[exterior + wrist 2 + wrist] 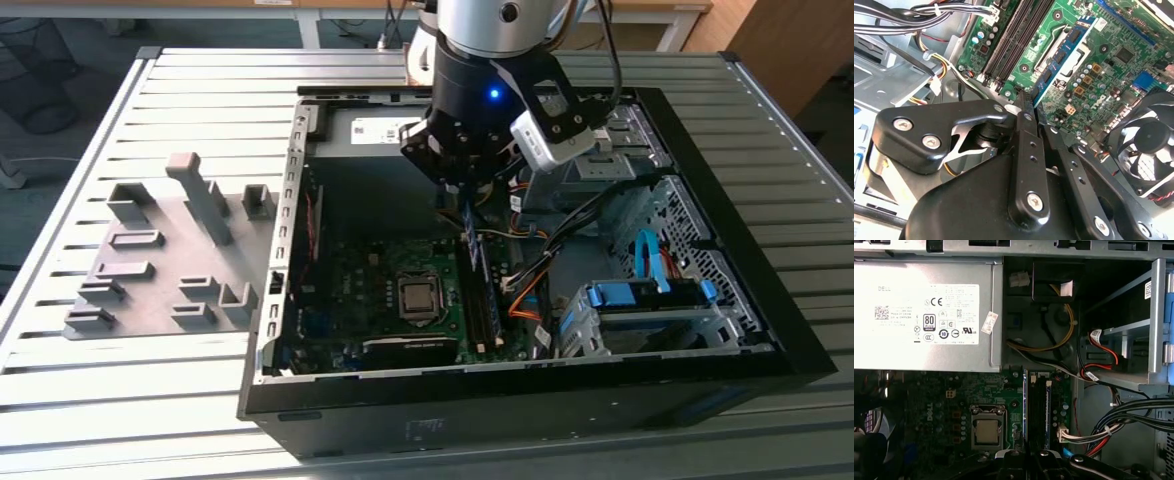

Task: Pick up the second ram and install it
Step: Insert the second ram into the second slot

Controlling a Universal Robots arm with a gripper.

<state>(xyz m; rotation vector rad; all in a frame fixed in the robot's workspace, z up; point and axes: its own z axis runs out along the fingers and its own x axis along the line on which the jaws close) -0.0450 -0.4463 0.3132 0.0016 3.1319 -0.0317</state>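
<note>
While the grey plastic fixture sits at the exterior view's left on the slatted table, with its upright blocks holding no board that can be made out, the work is concentrated further right, inside the open computer case. There the arm reaches down over the motherboard, and the gripper hangs just above the memory slots.

In the second wrist view the gripper's black fingers stand nearly closed, and the second ram runs forward from between their tips as a thin blue-green board with dark chips and a white label, edge toward the slots. It appears to be pinched there, though the exact contact is hidden behind the finger. In the first wrist view a board stands upright in a slot beside the processor socket; whether it is fully seated with its latches closed cannot be told.

As a judgement, the picking up is done and the module has been brought to the slots; pressing it home and letting go look to be what is left. To the exterior view's right lie the drive cage and bundled cables.
</note>
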